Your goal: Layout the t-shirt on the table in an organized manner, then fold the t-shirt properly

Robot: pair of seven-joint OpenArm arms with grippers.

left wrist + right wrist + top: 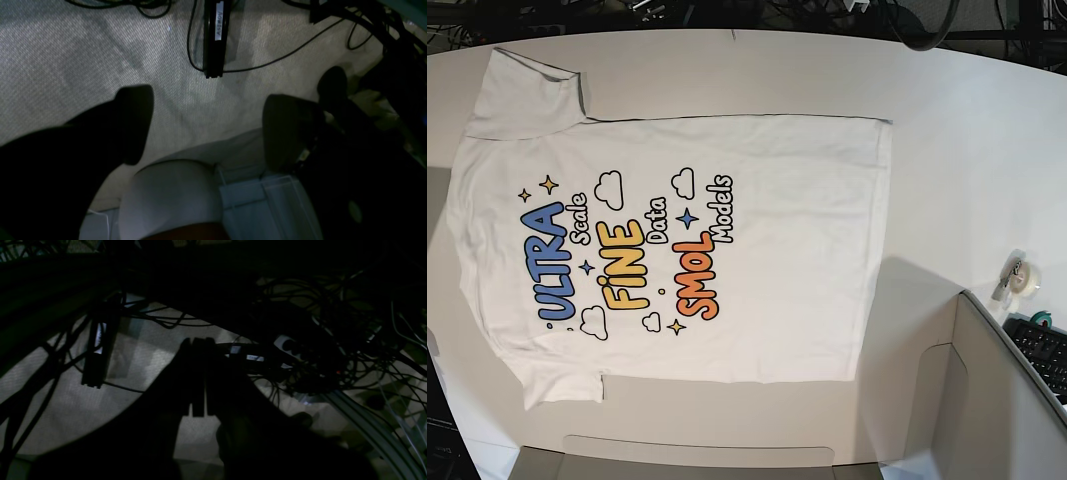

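The t-shirt lies spread flat on the white table in the base view, print side up, with its collar end toward the left and its hem toward the right. Neither arm shows in that view. In the left wrist view my left gripper hangs over carpeted floor, open, with nothing between its dark fingers. The right wrist view is dim. There my right gripper is shut, its fingertips pressed together with nothing visible between them, over floor and cables. Neither wrist view shows the t-shirt.
A grey panel stands at the table's lower right, with a keyboard and a tape roll nearby. Below the grippers are carpet, tangled cables, a black labelled bar, a power strip and a clear plastic box.
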